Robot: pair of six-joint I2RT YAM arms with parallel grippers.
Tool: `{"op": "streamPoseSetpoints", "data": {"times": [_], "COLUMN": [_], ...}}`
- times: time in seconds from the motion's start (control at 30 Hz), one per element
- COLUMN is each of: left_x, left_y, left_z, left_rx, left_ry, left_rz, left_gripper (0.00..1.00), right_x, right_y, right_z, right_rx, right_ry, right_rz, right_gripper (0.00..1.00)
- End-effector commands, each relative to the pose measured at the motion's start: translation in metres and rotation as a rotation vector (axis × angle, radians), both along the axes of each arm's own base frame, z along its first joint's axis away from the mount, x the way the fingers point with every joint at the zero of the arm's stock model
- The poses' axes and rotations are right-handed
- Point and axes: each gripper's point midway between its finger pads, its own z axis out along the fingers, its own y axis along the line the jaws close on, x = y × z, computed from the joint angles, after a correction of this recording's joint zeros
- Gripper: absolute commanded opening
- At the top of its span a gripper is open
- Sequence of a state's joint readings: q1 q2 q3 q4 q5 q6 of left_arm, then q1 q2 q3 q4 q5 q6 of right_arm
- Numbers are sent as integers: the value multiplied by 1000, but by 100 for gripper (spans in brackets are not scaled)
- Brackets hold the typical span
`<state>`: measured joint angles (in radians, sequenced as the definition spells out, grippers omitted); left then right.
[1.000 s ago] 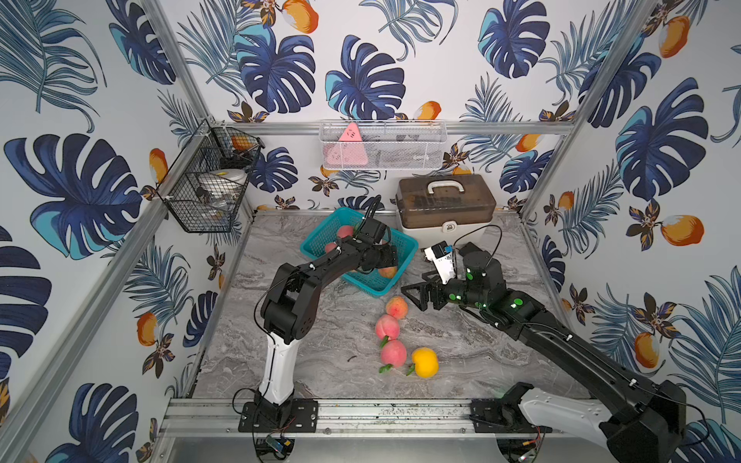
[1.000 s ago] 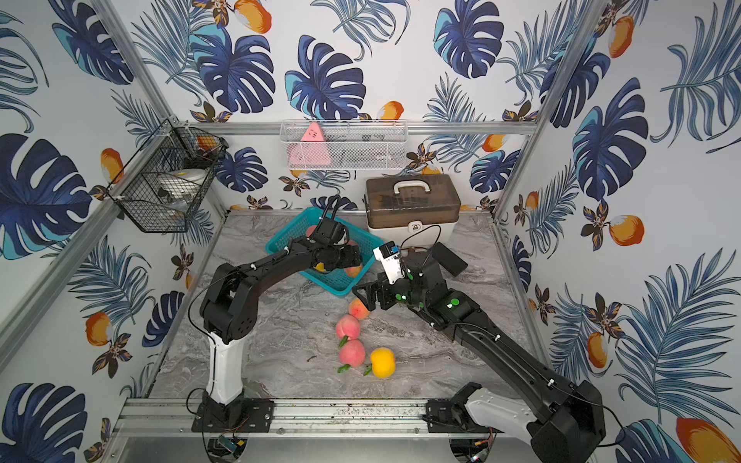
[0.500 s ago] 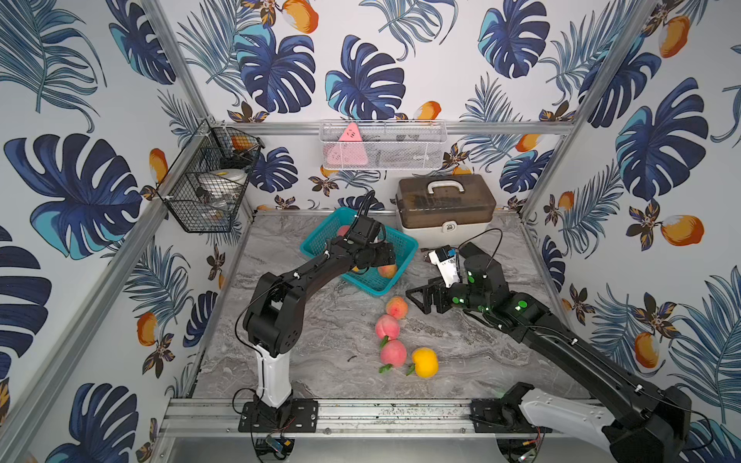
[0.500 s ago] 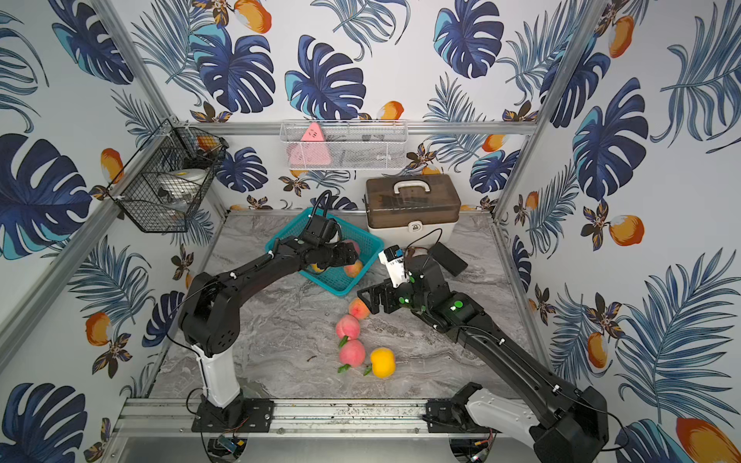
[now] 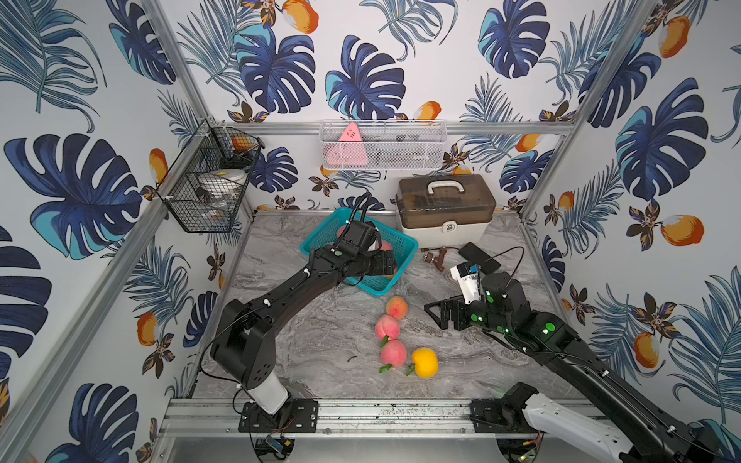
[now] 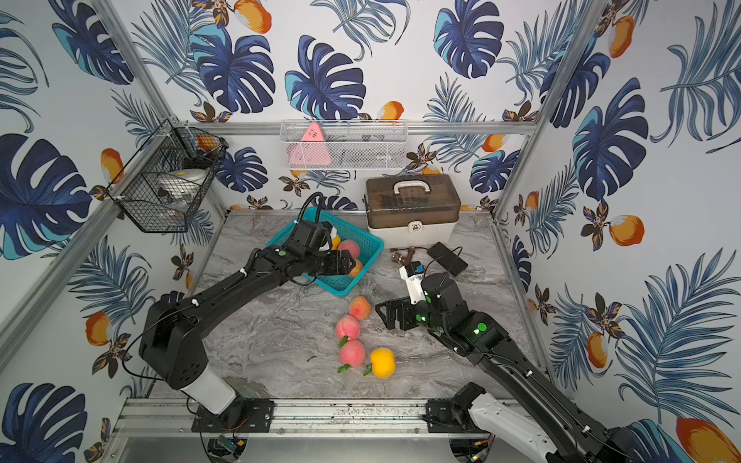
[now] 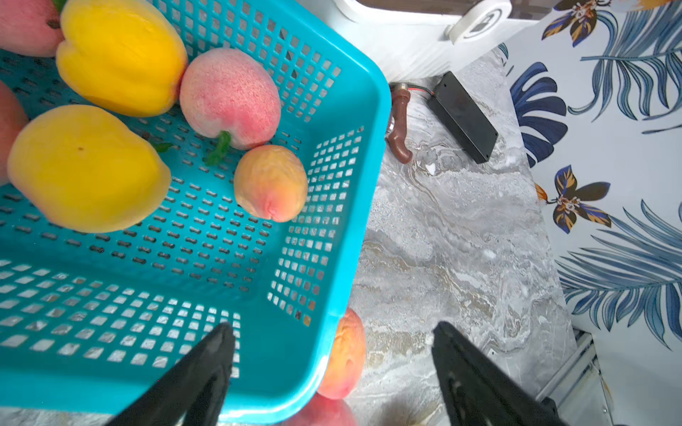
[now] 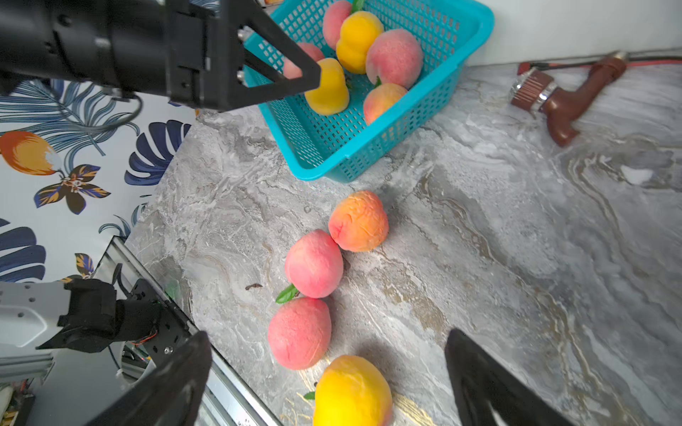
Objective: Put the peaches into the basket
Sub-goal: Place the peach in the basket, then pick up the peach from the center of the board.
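The left gripper hangs over the near corner of the teal basket with its fingers spread and nothing between them. Several peaches lie in the basket below it, among them a small orange-blushed peach against the mesh wall. Four peaches are left on the marble tabletop, in a loose row running from just outside the basket's near corner back toward the front rail: an orange-pink peach, two pink ones, then a yellow peach. The right gripper is also spread wide and empty, and it points at this row from the robot's right — near the orange-pink peach, apart from it. So the right arm looks the better placed for the next pick; the peaches lie ahead of its fingertips and lower, and the basket lies beyond them.
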<state>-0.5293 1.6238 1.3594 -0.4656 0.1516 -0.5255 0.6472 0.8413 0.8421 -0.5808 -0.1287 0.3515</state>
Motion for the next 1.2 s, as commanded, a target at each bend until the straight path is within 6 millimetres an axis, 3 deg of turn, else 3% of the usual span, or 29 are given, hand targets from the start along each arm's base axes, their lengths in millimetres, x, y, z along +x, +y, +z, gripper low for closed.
{"op": "streamPoseSetpoints", "data": {"times": [0.0, 0.1, 0.3, 0.53, 0.7, 0.9, 1.17], "left_x": [-16, -34, -74, -117, -139, -150, -157], "left_y": [-1, -5, -2, 6, -1, 0, -8], "left_z": [4, 1, 1, 4, 8, 13, 6], "left_rx": [14, -2, -8, -35, -91, -108, -166], "left_ry": [-2, 26, 53, 80, 114, 116, 148], "left_rz": [-32, -66, -118, -146, -187, -192, -200], "left_gripper": [91, 97, 99, 99, 99, 99, 99], "right_x": [-16, -28, -46, -63, -69, -75, -76], "right_y": [-20, -32, -28, -14, 3, 22, 27], "right_z": [-23, -32, -49, -80, -101, -117, -133], "right_rx": [-50, -107, -177, -193, -198, -204, -229], "right_ry": [99, 109, 139, 177, 187, 188, 195], "right_rz": [-77, -116, -109, -84, -44, 20, 45], "right_gripper": [100, 100, 100, 100, 100, 100, 100]}}
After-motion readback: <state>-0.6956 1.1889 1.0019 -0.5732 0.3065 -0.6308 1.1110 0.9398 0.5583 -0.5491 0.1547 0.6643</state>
